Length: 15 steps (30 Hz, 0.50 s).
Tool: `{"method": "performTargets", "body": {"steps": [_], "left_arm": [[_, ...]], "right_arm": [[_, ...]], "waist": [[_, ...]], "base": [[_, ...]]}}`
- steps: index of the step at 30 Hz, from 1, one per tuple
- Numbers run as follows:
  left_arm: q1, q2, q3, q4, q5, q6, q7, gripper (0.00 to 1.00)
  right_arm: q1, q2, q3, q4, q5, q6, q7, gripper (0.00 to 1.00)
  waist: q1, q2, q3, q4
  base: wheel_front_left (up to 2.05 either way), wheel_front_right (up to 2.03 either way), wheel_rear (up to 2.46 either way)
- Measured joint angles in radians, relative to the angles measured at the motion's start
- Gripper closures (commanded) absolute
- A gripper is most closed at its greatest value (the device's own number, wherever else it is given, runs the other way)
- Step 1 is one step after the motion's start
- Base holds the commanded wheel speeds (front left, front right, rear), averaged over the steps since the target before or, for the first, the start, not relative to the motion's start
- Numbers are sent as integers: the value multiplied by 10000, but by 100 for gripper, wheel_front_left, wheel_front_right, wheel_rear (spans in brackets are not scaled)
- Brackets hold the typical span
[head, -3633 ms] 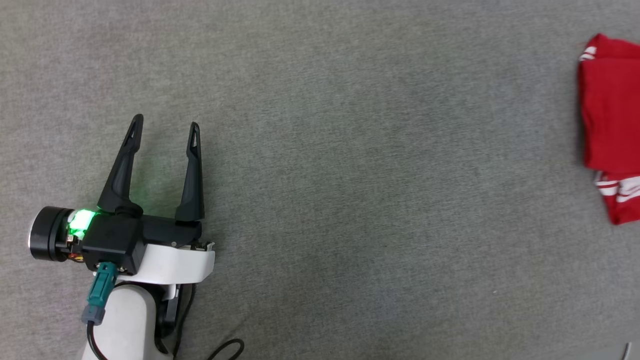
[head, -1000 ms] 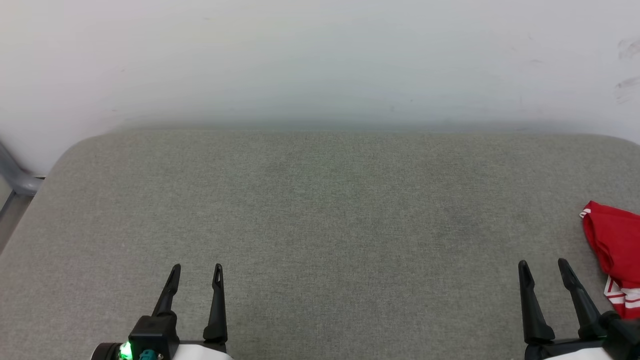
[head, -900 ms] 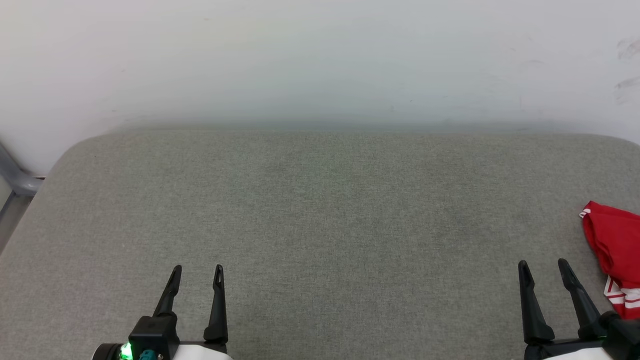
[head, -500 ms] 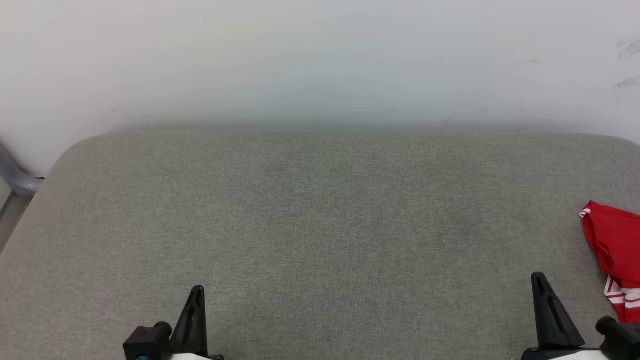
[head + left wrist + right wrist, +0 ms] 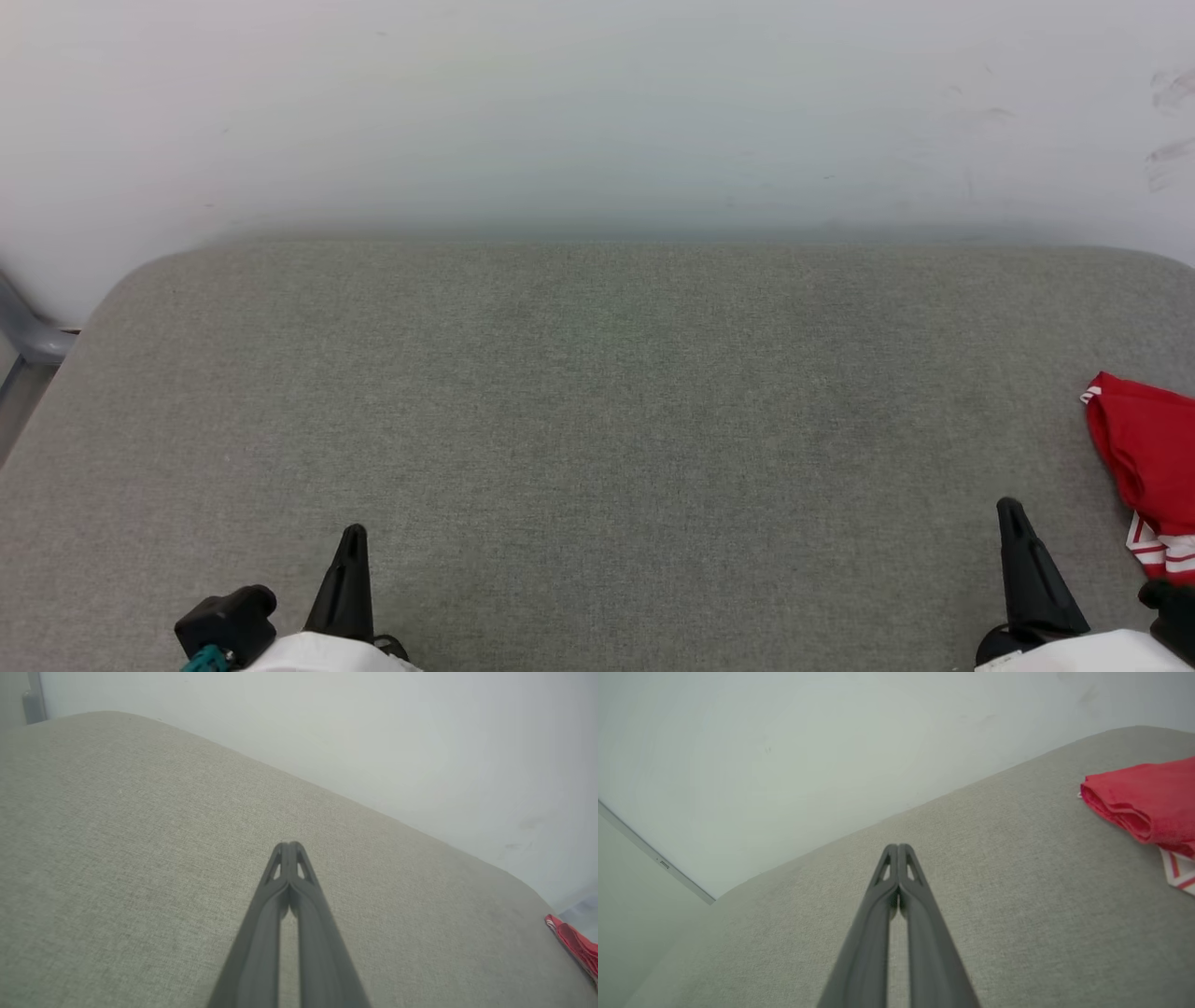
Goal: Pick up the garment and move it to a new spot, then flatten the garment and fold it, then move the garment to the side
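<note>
Left gripper [image 5: 347,579] at seven o'clock, fingers pressed together, empty. Right gripper [image 5: 1022,560] at four o'clock, closed on nothing too. The garment [image 5: 1144,439] lies folded at three o'clock on the grey fabric surface [image 5: 597,420]. Looks like the move aside is done; next probably just means keeping clear.

The left pincer [image 5: 353,537] has closed up since a second ago. The right pincer [image 5: 1008,511] has too; both sit higher.

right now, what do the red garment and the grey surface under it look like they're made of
The garment: likely soft knit cloth, matte; it slumps in rounded folds, with striped trim. The grey surface: seemingly woven upholstery over padding, matte; fine weave grain and rounded corners show.
</note>
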Motion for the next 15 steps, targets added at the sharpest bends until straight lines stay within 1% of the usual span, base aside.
{"method": "performTargets", "body": {"steps": [15], "left_arm": [[-384, 0, 280, 207, -2424, -224, 585, 100]], "right_arm": [[-442, 0, -40, 293, 2311, 0, 569, 100]], "waist": [[0, -1, 39, -42]], "base": [[0, 0, 0]]}}
